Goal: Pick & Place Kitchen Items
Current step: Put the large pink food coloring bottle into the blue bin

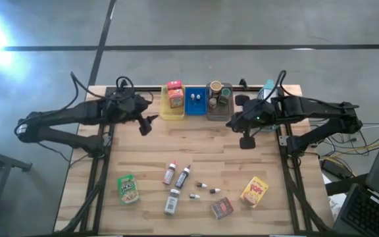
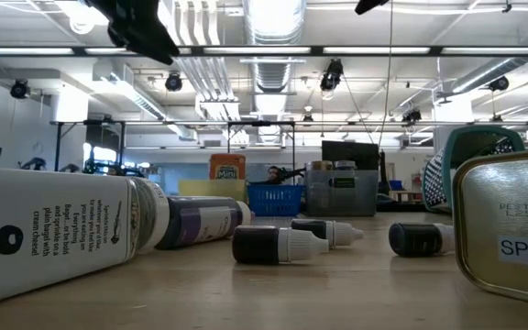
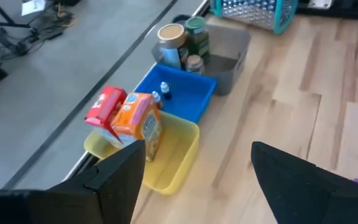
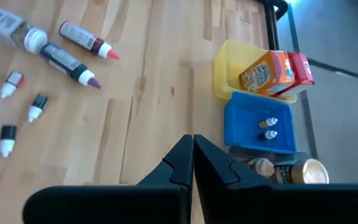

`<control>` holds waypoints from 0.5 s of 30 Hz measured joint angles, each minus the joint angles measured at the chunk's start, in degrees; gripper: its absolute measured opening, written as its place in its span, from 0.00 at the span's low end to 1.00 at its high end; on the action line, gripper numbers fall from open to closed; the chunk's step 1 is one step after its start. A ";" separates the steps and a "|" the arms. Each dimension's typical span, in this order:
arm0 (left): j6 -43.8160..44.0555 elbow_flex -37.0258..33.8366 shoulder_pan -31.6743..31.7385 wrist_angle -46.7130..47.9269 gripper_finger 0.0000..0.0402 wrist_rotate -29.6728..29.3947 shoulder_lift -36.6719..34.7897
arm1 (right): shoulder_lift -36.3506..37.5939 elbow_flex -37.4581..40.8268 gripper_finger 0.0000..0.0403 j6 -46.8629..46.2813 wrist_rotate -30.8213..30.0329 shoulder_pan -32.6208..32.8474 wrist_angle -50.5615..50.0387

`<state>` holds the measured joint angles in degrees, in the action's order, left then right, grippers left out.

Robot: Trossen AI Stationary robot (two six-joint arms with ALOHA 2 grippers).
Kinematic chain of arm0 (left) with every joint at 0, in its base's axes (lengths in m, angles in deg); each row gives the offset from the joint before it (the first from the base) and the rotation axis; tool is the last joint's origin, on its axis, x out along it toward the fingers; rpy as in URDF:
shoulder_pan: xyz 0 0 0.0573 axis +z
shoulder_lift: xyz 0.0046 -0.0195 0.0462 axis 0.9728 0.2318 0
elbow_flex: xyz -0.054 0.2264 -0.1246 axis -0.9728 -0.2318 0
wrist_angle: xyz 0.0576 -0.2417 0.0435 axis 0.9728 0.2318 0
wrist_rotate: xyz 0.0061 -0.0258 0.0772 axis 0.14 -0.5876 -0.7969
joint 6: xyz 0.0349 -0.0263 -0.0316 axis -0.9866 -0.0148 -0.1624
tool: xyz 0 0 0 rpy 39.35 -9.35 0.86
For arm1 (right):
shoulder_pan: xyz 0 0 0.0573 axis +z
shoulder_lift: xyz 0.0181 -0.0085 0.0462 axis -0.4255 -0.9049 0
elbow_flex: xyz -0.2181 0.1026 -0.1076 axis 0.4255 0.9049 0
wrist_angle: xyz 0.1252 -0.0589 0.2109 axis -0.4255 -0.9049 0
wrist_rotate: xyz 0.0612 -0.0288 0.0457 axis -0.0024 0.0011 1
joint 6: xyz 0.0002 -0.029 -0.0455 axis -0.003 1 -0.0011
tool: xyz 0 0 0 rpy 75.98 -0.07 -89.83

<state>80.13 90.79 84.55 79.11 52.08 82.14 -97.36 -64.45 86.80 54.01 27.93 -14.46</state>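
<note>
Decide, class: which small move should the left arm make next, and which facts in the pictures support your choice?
Probably swing the left gripper toward the loose items near the table's front, perhaps the green pouch. Its fingers stand open and empty beside the yellow tray, which already holds two boxes, while the right gripper is shut and holds nothing.

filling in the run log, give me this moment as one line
left gripper: open, empty, near yellow tray | right gripper: shut, empty, near grey tray | bottles: loose on table

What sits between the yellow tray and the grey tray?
The blue tray, holding two tiny vials, sits between the yellow tray and the grey tray, seen from above.
</note>
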 joint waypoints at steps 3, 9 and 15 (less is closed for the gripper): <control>0.76 0.00 -1.61 0.61 0.71 -0.79 0.02 | -0.06 0.00 0.02 1.55 0.02 0.02 0.04; 5.55 0.00 -3.29 2.25 0.70 -2.25 0.04 | 0.57 0.02 0.02 6.46 0.00 0.00 0.36; 13.48 0.00 -4.14 2.75 0.69 -7.29 0.66 | 0.44 0.02 0.02 11.74 0.00 -0.39 2.32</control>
<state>93.61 90.79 80.41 81.85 44.80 82.81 -96.92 -64.43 98.54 54.01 27.53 -12.15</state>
